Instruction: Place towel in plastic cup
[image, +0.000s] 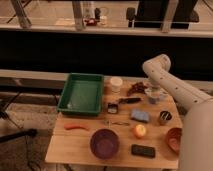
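With the claw (141, 89) low at the bench's (80, 145) far edge, its state not discernible, over the reddish towel (135, 89), the towel should be gripped centrally before carrying to the cup (116, 83).

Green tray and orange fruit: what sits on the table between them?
In the camera view, between the green tray and the orange fruit lies a small metal utensil. The end effector is at the table's far edge, right of centre.
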